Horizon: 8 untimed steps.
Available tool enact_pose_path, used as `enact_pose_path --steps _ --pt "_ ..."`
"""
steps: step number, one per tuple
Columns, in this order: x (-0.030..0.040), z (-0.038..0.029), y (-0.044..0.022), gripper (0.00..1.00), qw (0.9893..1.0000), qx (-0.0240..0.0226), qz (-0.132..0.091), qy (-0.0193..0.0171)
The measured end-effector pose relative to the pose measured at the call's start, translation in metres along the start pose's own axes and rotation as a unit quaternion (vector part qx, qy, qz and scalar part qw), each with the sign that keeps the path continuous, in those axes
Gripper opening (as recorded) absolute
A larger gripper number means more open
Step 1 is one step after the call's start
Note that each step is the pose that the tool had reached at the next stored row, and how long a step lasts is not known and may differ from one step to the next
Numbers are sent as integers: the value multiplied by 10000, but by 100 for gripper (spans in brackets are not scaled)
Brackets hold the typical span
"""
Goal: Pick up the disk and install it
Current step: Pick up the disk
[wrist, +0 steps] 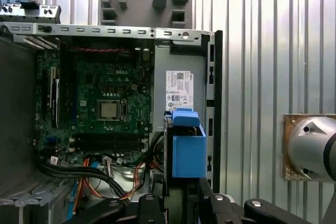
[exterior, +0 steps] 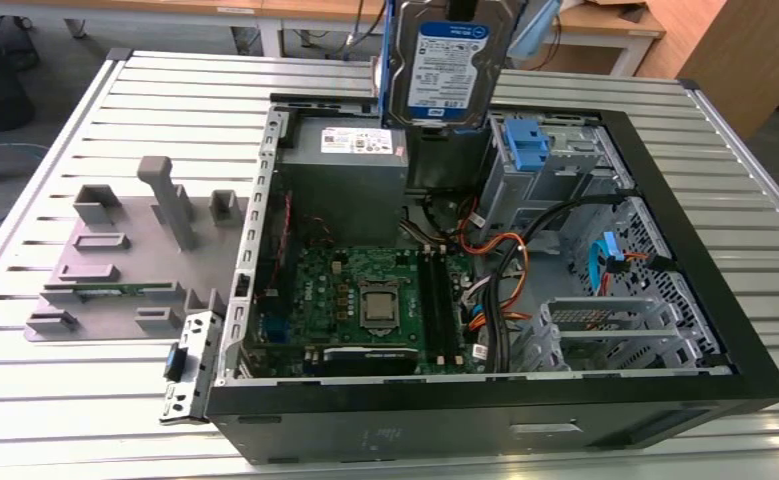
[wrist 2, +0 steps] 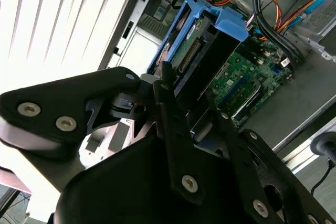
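The disk [exterior: 445, 65], a silver hard drive with a white-and-blue label in a blue carrier bracket, hangs upright in the air over the back edge of the open computer case [exterior: 709, 350]. My gripper [wrist 2: 191, 109] is shut on it, one black finger [wrist 2: 167, 95] on each flat side. In both wrist views the disk's blue carrier [wrist: 188, 148] points down toward the inside of the case, close to the grey power supply [wrist: 178, 93]. The disk [wrist 2: 197, 51] touches nothing but the fingers.
Inside the case lie the green motherboard [exterior: 362, 290], bundled cables [exterior: 509, 250], a drive bay with a blue latch [exterior: 529, 145] and a metal drive cage [exterior: 609, 330]. A grey fixture plate [exterior: 122, 250] sits on the slatted table [exterior: 96, 420] at the exterior view's left.
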<state>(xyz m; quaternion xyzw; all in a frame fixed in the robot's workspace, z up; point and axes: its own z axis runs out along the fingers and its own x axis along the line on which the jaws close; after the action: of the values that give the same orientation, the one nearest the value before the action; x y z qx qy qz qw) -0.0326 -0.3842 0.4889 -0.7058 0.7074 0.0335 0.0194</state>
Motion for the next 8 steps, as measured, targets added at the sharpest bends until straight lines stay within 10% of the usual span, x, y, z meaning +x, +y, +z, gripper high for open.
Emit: enact_pose_path --steps 8 --pt "8 -4 -270 35 10000 -15 1 1"
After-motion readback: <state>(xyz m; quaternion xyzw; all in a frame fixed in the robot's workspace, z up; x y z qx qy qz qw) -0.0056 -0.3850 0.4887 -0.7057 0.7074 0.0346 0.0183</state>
